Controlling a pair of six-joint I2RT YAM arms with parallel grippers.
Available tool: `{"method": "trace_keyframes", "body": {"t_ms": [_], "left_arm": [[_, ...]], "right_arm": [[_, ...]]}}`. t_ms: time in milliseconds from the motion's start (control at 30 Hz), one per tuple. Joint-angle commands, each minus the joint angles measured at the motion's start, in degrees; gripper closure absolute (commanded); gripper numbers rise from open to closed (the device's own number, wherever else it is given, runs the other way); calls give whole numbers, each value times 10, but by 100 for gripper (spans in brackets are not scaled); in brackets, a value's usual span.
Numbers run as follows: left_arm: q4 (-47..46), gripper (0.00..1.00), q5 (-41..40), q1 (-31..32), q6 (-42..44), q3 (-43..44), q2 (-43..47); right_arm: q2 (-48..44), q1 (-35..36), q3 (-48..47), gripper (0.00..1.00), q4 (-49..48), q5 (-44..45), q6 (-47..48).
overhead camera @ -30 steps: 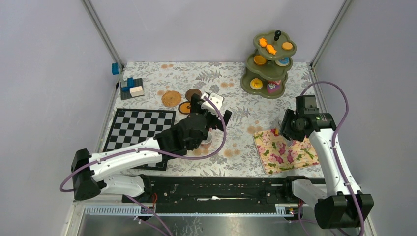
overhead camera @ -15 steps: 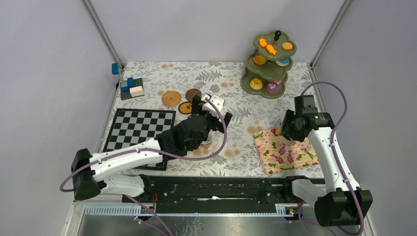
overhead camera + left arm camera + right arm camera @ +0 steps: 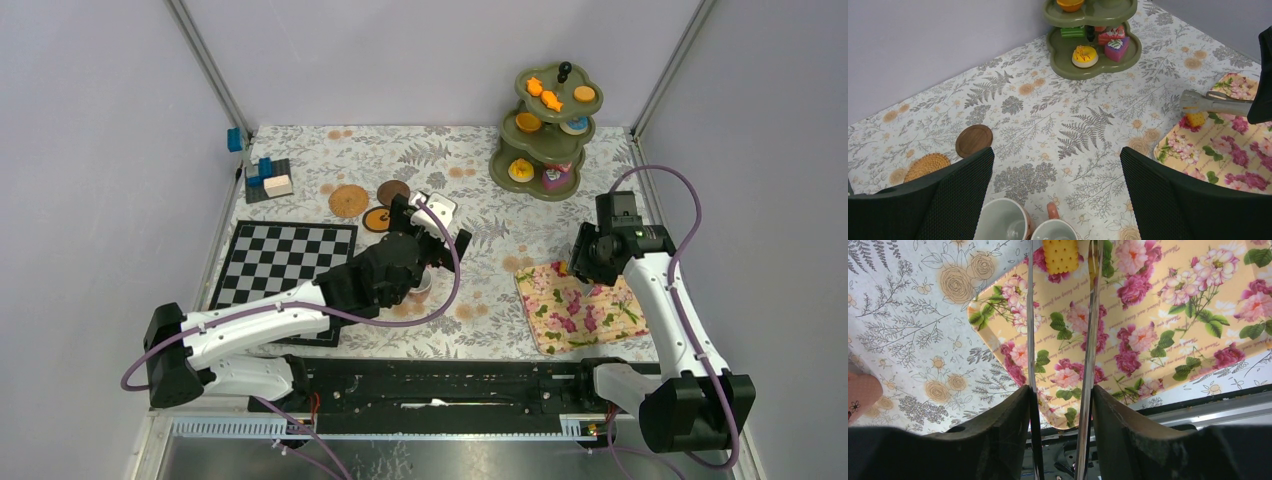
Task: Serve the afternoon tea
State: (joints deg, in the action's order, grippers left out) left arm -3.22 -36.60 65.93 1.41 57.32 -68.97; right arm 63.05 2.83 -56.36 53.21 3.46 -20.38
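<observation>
One slight shift: right tool (image 3: 1060,395), grasping tongs (image 3: 1092,340), has edged them around the cookie (image 3: 1061,255) for pickup; left tool (image 3: 1056,152) stays released.

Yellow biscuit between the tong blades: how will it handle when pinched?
The biscuit looks flat, small and rigid, probably light toy plastic, so it should lift without bending. The tongs are thin smooth metal, so it may slip or pivot. Lying flat, it would likely slide, not roll.

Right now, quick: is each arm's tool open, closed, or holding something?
Left tool: open, holding nothing.
Right tool: closed on metal tongs, a yellow biscuit between their tips.
</observation>
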Motion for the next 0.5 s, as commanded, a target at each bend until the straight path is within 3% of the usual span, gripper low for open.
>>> {"method": "trace_keyframes", "body": {"t_ms": [0, 467], "left_arm": [[-25, 1, 7, -3, -9, -8, 16], [-25, 1, 5, -3, -9, -12, 20]], "right_arm": [[6, -2, 2, 48, -19, -1, -4], [11, -2, 24, 50, -42, -1, -7]]}}
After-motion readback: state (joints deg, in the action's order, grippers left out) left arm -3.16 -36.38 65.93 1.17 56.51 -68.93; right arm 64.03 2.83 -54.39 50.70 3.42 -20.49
